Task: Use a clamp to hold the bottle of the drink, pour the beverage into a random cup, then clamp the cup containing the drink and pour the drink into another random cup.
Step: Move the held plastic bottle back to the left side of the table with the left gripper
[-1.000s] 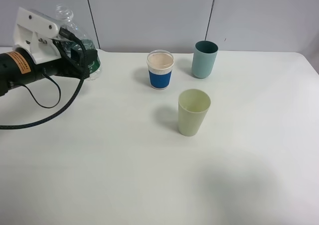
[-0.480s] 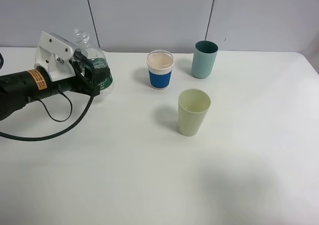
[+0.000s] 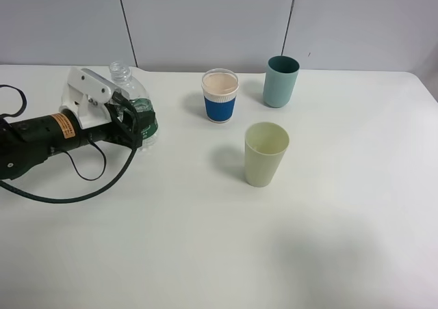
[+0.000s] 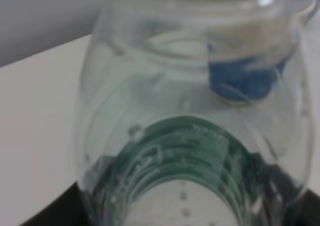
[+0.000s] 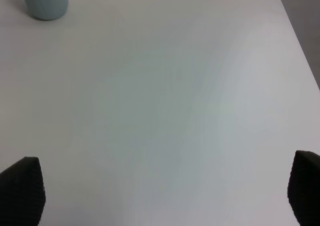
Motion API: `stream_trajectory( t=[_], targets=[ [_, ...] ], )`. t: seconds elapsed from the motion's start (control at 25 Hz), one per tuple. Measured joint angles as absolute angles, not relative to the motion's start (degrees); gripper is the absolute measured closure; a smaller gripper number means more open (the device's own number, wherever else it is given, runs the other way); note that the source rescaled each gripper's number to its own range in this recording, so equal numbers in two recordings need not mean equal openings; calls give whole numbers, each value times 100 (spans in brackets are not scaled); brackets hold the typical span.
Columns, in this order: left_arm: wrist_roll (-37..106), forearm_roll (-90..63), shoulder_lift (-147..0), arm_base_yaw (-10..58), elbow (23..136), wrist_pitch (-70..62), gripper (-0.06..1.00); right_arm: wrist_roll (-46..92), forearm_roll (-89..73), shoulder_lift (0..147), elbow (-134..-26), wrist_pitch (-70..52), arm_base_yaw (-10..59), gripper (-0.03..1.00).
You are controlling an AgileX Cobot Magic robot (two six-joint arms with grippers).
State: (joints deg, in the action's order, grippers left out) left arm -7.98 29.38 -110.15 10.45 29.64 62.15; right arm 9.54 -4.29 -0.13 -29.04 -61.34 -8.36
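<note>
Left pincer (image 3: 135, 121) pinched bottle (image 3: 130, 85) at its green-labelled body | neck stood above jaws | right pincer (image 5: 162, 191) spread wide over bench (image 5: 175, 86)

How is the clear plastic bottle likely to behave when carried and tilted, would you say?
The bottle looks thin-walled and clear, so it probably flexes under the left pincer. No cap shows, so tilting may spill any drink.

No legible text; orange sticker (image 3: 63, 125) and green label (image 3: 145, 115) on bottle (image 3: 129, 87) too blurred to read.
</note>
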Motion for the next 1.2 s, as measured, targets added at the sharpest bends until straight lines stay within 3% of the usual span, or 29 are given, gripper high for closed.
stream_trajectory(
  t=[1.08,1.12,1.2],
  targets=[
    [-386,2826,-11449,1045,2969,6402,88,954,-429,-13,-2904,-6134,-836,-3],
    [-386,2826,-11449,1045,2969,6402,83,954,-429,-13,-2904,-6134,-836,-3],
    [-391,2805,-11449,1045,2969,6374,55,954,-429,-13,-2904,-6134,-836,-3]
  ],
)
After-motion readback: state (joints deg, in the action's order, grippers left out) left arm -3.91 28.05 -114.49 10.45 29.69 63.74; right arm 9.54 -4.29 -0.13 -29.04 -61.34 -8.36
